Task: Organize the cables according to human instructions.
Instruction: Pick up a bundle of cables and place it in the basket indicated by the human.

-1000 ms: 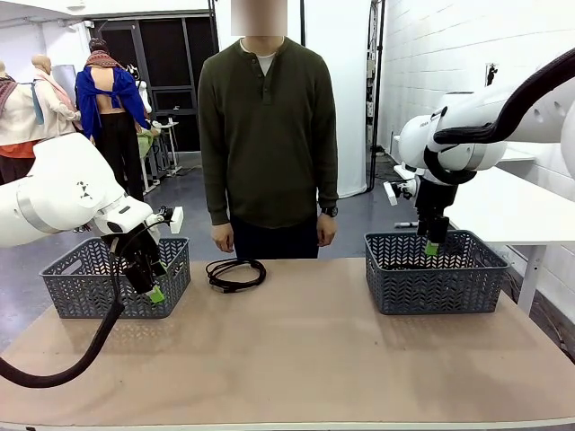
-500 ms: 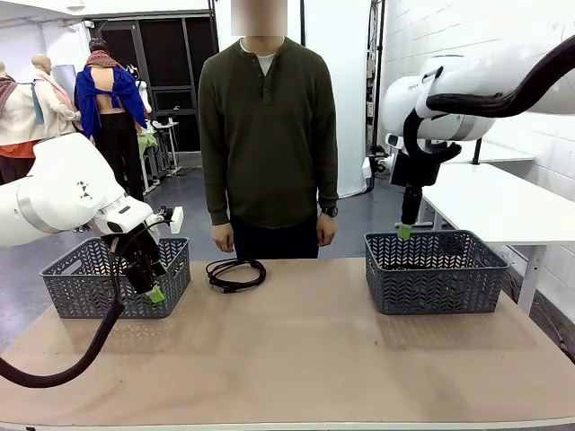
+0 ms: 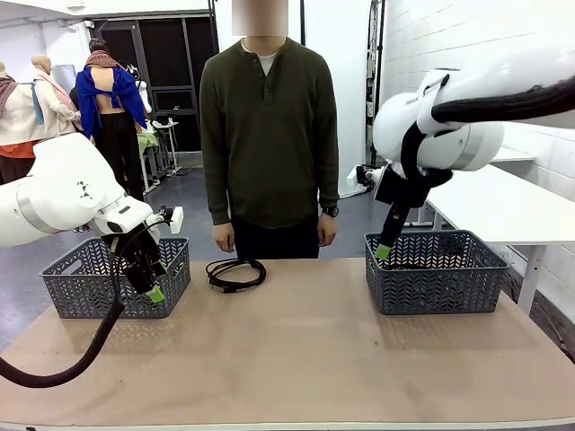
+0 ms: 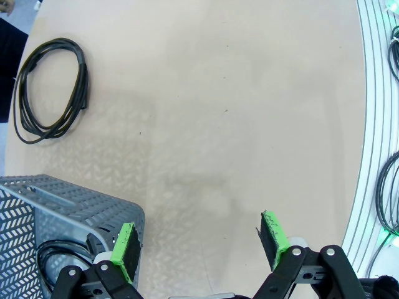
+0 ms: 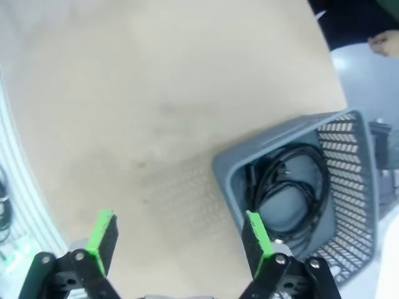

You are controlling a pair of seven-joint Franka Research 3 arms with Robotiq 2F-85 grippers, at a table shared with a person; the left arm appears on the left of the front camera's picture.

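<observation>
One coiled black cable (image 3: pixel 235 274) lies on the table in front of the person, and it appears at the upper left as cable (image 4: pixel 50 90) in the left wrist view. Another black cable (image 5: pixel 290 190) rests inside the right grey basket (image 3: pixel 436 269), seen as basket (image 5: pixel 349 205) from the right wrist. A bit of cable (image 4: pixel 53 255) shows inside the left grey basket (image 3: pixel 112 278). My left gripper (image 3: pixel 154 294) hangs open beside the left basket's front right corner, holding nothing. My right gripper (image 3: pixel 384 251) is open and empty above the right basket's left edge.
The person stands at the far edge with both hands (image 3: pixel 223 237) down by their sides. Bare tabletop (image 3: pixel 296 350) stretches between the two baskets. A white table (image 3: pixel 512 211) stands to the right behind the right basket.
My right gripper has risen out of the right basket and swung left to its left rim, empty. The left arm, the person and the cable on the table have not moved.
</observation>
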